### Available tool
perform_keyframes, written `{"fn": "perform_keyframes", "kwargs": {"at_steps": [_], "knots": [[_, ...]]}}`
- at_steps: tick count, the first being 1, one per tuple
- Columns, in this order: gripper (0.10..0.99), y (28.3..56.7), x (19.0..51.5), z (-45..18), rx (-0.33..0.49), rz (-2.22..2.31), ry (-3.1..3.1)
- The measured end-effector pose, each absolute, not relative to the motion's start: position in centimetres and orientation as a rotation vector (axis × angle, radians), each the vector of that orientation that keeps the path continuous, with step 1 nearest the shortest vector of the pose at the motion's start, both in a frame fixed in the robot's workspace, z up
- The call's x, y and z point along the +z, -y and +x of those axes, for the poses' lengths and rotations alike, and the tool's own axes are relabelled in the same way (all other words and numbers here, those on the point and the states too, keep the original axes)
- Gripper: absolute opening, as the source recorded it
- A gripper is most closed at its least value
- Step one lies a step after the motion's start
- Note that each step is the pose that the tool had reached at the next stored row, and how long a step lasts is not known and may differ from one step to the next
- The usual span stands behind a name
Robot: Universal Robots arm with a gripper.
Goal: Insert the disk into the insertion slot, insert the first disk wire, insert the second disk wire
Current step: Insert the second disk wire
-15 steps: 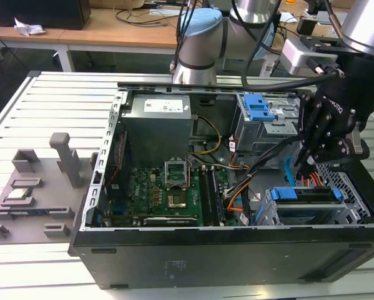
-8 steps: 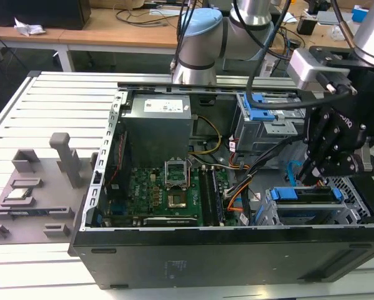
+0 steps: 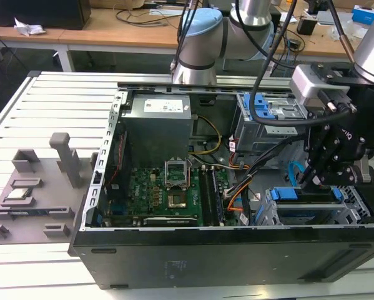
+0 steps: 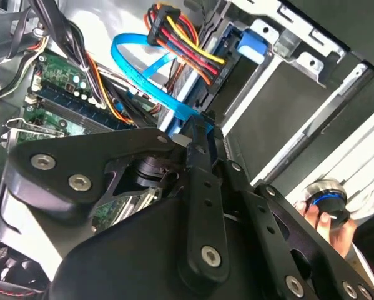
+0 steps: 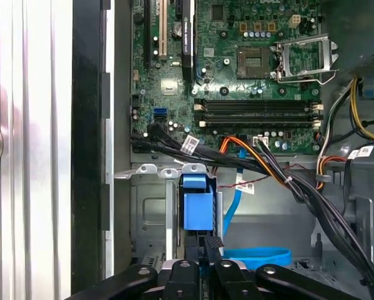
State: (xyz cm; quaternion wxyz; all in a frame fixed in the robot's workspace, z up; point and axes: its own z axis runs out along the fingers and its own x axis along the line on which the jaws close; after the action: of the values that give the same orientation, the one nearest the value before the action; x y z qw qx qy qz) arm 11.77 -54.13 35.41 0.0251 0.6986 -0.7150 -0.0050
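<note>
— Black gripper (image 4: 199,134) links fill the foreground in the second wrist view. What's at the tips?

— The light blue cable (image 4: 140,69); its end sits between the fingers, which look clenched on it, beside the orange and yellow bundle (image 4: 183,40).

— And the disk?

— Already in the slot (image 3: 352,209) at the exterior view's right, blue carrier (image 3: 302,195) showing, gripper (image 3: 314,181) just above it.

— Motherboard?

— Motherboard (image 5: 236,75) lies beyond the cage.
</note>
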Motion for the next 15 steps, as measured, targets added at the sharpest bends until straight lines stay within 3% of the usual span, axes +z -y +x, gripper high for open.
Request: {"fn": "perform_keyframes", "kwargs": {"at_steps": [15], "knots": [[0.161,53.70,34.56,12.33,-0.015,2.165,2.206]]}}
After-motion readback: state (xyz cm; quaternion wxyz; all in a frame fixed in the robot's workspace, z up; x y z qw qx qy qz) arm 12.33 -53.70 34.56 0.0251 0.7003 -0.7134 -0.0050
